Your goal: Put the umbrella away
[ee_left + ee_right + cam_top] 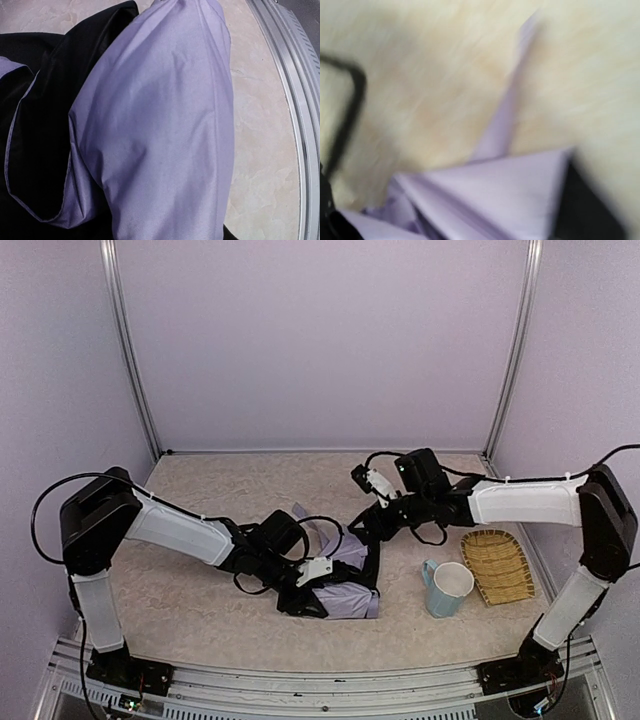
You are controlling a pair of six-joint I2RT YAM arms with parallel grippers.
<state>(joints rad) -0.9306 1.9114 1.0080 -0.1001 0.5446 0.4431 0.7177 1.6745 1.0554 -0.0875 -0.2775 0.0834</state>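
The umbrella (347,598) lies collapsed and crumpled at the middle of the table, with lavender fabric and black lining showing. My left gripper (303,588) is low over its near left side, pressed against the fabric. My right gripper (363,531) is at its far right edge, over black lining. In the left wrist view the lavender fabric (160,125) fills the middle of the frame and hides the fingers. The right wrist view is blurred; it shows folded lavender panels (510,190) on the table and no fingers. The shaft and handle knob are hidden.
A pale blue mug (447,589) stands right of the umbrella. A woven bamboo tray (497,565) lies beyond it near the right wall. The table's metal front rail (295,100) runs close to the umbrella. Black cables loop by both wrists.
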